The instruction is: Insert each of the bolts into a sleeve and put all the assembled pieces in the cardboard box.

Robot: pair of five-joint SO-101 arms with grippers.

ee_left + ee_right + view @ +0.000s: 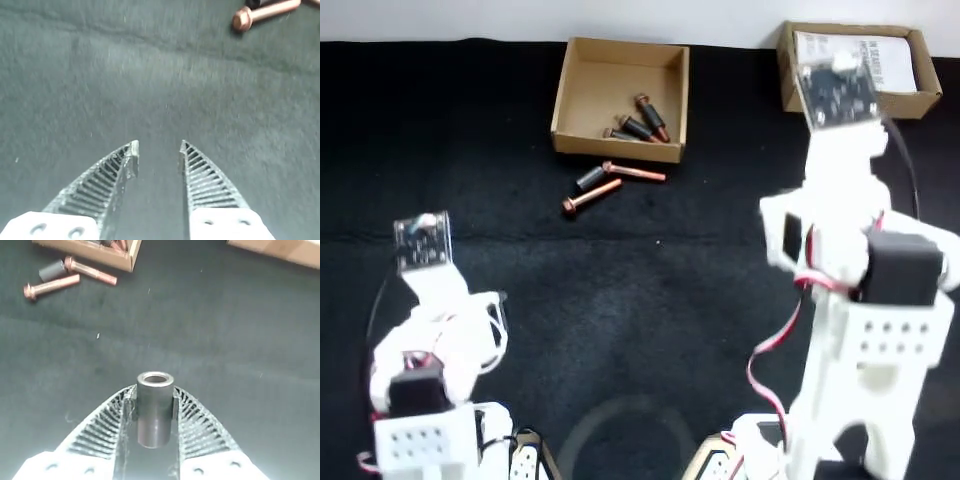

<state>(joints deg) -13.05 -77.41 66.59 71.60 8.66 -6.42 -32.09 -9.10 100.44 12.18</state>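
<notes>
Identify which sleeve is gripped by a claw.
The sleeve in the right claw; the loose sleeve lies untouched on the table.

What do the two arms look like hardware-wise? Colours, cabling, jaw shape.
Both the left arm and right arm are white plastic with black motor blocks. Each wrist carries a small dark circuit board. A red-and-white wire loops beside the right arm. The jaws are black, tapered and ribbed.

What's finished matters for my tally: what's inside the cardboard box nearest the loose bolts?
The brown cardboard box holds about three copper bolts in dark sleeves, bunched at one corner; its near wall may hide parts.
</notes>
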